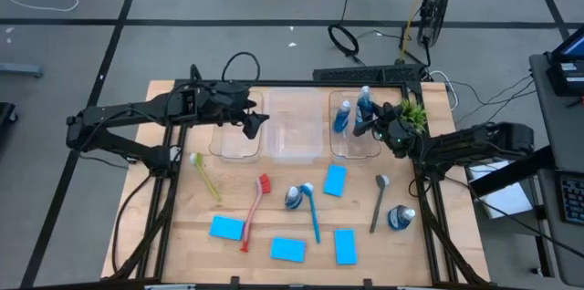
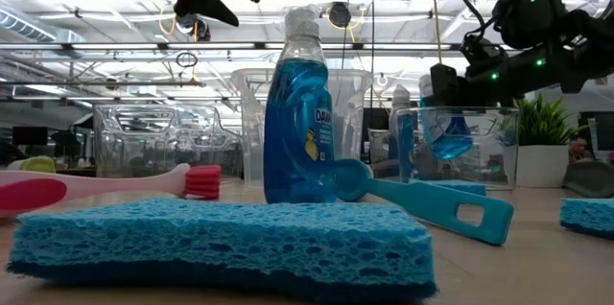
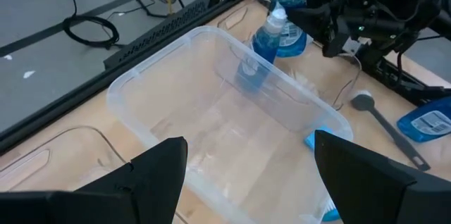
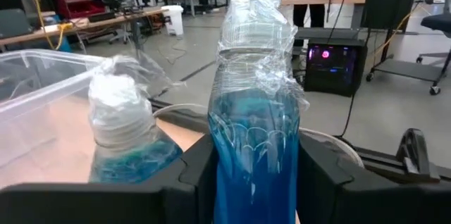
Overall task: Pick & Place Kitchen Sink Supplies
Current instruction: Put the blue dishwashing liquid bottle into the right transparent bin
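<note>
Three clear bins stand along the far edge. My right gripper (image 1: 370, 126) (image 4: 254, 178) is shut on a blue bottle (image 1: 365, 105) (image 4: 252, 111) inside the right bin (image 1: 354, 149), beside a second bottle (image 1: 343, 115) (image 4: 125, 139). My left gripper (image 1: 254, 124) (image 3: 246, 182) hangs open and holding nothing, high between the left bin (image 1: 228, 139) and the middle bin (image 3: 211, 111). On the near table lie several blue sponges (image 1: 287, 249), two more bottles (image 1: 294, 197) (image 1: 400, 218), and red (image 1: 255, 210), blue (image 1: 311, 212), yellow-green (image 1: 205, 176) and grey (image 1: 379, 203) brushes. My right gripper pinches the bottle's blue body (image 4: 250, 146), below its shoulder, between its two fingers (image 4: 320, 175). The fingers lie about level and come from the table's right side. The bottle stands upright in the hold, inside the right bin; in the low view its base (image 2: 451, 152) shows above the bin's floor.
A small green potted plant (image 1: 415, 112) stands just right of the right bin, close to my right wrist. The middle bin (image 1: 297, 130) has nothing in it. Cables and a fan lie on the floor beyond the far edge.
</note>
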Controlling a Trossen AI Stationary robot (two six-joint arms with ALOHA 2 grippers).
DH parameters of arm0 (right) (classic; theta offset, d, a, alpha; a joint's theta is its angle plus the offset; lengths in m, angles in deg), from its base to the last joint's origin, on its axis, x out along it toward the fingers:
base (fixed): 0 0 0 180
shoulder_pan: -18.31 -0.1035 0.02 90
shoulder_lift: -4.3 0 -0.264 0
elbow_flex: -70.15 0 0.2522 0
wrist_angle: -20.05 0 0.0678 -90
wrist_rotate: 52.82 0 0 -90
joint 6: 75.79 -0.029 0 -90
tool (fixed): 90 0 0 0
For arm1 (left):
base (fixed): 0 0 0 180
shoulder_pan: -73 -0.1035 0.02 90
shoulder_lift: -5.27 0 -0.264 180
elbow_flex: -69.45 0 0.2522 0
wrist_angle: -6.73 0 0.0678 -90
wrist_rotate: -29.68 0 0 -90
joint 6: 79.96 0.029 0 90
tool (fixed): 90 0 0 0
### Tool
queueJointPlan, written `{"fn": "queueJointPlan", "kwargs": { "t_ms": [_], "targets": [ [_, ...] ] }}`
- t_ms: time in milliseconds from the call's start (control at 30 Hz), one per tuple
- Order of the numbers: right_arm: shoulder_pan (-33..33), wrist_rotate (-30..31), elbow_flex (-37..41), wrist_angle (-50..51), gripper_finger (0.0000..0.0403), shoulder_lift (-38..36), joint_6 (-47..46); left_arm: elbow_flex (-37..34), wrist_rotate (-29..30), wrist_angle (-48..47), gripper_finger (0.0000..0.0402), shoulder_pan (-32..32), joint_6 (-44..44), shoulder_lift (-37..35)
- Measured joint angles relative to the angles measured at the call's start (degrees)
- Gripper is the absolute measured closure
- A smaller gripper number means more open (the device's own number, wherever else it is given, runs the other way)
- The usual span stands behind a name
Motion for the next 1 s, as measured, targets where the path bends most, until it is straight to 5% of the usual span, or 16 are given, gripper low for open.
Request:
{"fn": "queueJointPlan", "kwargs": {
  "t_ms": [1000],
  "targets": [
    [1.93, -0.13, 0.0, -4.08, 0.0227, 3.59, 0.01, 0.0, -0.09, -0.02, 0.0094, 0.06, 0.33, -0.02]
  ]
}}
